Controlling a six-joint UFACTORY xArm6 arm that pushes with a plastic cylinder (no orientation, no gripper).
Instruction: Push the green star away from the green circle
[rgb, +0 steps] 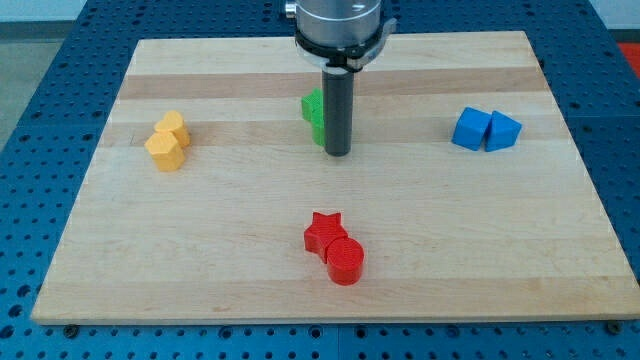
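My tip (337, 153) beside green block (313, 112)

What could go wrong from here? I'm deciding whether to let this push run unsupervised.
1. The green blocks sit partly hidden behind the rod, just left of my tip; star and circle are close together, so the push may move the wrong one.
2. They appear to touch, so both may slide together instead of separating.
3. They lie well in from the board's far edge, but a long push toward the view's top risks sliding one off.

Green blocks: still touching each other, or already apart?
Still touching, it seems. My tip and its rod cover only the right part of the green blocks; parts of both show at the rod's left side.
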